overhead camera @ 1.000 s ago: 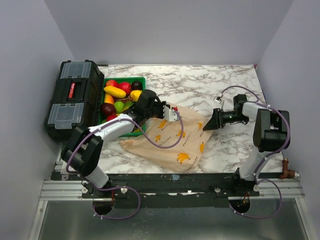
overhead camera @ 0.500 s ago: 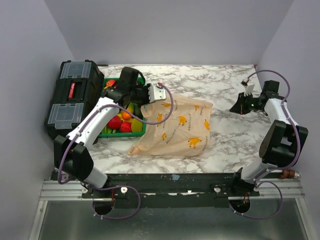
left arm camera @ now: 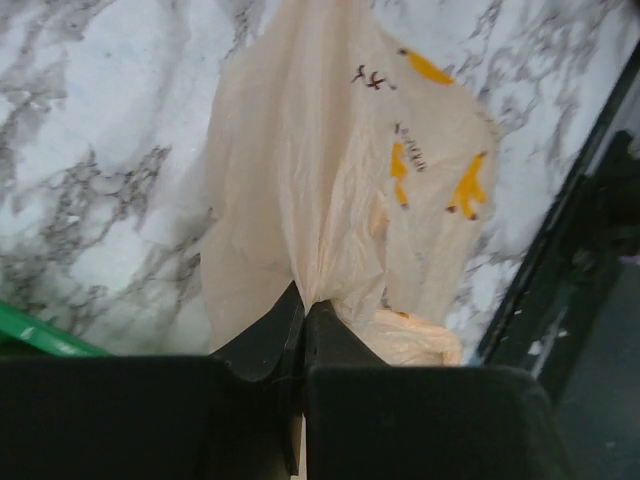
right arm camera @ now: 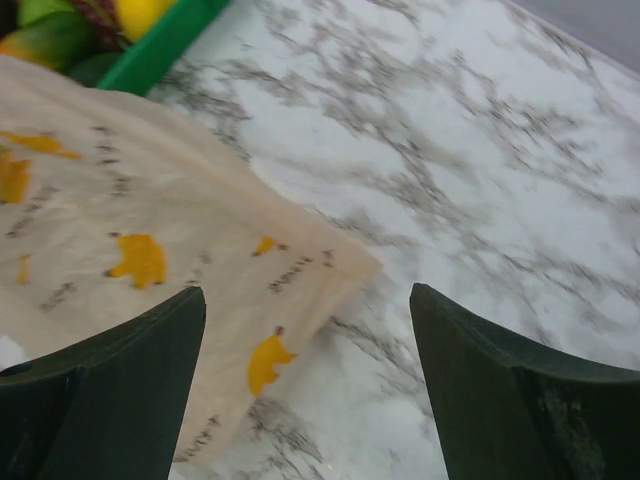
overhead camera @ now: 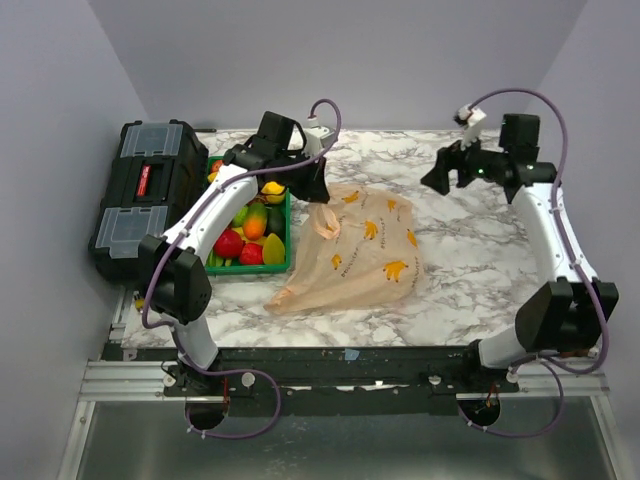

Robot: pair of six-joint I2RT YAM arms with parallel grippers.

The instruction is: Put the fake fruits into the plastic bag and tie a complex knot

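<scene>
The plastic bag [overhead camera: 360, 260] lies crumpled on the marble table, pale peach with yellow banana prints. My left gripper [overhead camera: 316, 192] is shut on a gathered fold of its upper left edge and holds that edge raised; in the left wrist view the bag [left arm camera: 300, 150] hangs from the closed left gripper [left arm camera: 303, 302]. The fake fruits [overhead camera: 250, 225] lie in the green tray [overhead camera: 285, 160] left of the bag. My right gripper [overhead camera: 442, 176] hovers open above the table beyond the bag's far right corner. In the right wrist view that corner of the bag [right arm camera: 130, 220] lies below the right gripper [right arm camera: 308, 305], with nothing between its fingers.
A black toolbox [overhead camera: 145, 195] stands at the table's left edge, beside the tray. The tray's corner [right arm camera: 170, 40] and some fruits [right arm camera: 60, 30] show at the top left of the right wrist view. Bare marble [overhead camera: 470, 250] stretches right of the bag.
My left gripper has carried the bag's edge up and toward the back. The right arm has swung toward the back, and its jaws now stand wide.
</scene>
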